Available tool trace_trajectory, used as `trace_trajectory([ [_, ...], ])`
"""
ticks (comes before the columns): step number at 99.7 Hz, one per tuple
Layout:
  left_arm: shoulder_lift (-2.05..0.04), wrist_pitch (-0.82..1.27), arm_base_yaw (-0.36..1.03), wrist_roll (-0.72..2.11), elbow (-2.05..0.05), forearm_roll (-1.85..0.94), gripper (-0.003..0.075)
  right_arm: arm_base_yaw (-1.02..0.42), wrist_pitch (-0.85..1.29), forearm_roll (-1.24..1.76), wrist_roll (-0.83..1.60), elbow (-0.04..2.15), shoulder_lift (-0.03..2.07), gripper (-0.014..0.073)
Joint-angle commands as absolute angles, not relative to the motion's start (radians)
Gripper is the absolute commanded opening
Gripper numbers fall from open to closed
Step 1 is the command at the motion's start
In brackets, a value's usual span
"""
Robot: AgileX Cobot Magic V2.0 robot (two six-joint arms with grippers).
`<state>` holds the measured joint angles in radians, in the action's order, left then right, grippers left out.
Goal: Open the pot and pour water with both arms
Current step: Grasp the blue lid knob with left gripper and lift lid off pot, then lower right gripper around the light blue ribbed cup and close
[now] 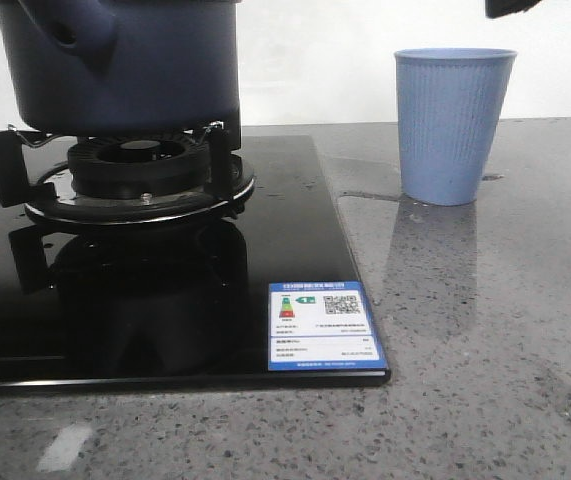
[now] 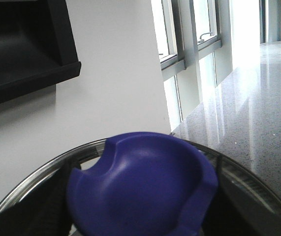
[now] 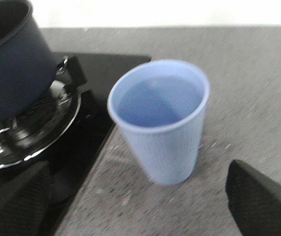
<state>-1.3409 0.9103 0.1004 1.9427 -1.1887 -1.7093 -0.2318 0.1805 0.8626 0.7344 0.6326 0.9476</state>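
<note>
Sitting upright at the front view's upper left, the dark navy-blue round pot (image 1: 115, 65) is resting on the black burner grate (image 1: 125, 175), handle facing the camera. The left gripper's (image 2: 142, 216) fingers are flanking the blue lid knob (image 2: 140, 187) (grip unclear). At right, the right gripper (image 3: 140, 206) is spreading wide, empty, framing the light blue ribbed cup (image 1: 452, 125), probably for pouring.

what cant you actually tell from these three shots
- Pot top and rim: cut off by the front view's upper edge.
- Inside of the pot: in the right wrist view its mouth runs off the frame corner.
- Water level in the cup: the right wrist view is blurred.
- Energy label text: too small in the front view.
- Left gripper: the purple lid knob fills the left wrist view, so its state is unclear.
</note>
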Motion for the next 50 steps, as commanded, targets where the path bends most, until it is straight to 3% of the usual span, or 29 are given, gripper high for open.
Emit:
trace_trajectory([
  [1, -1.297, 0.943, 0.107, 1.93, -1.229, -1.804, 0.0231, -0.232, 0.027, 0.876, 0.836, 0.665, 0.94, 0.0652],
  [21, -1.297, 0.952, 0.107, 1.905, -1.229, -1.804, 0.0231, -0.312, -0.131, 0.852, 0.886, 0.626, 0.956, 0.0648],
  [50, -1.297, 0.952, 0.107, 1.905, -1.229, -1.804, 0.0231, -0.504, -0.382, 0.846, 0.874, 0.571, 1.047, 0.0559],
])
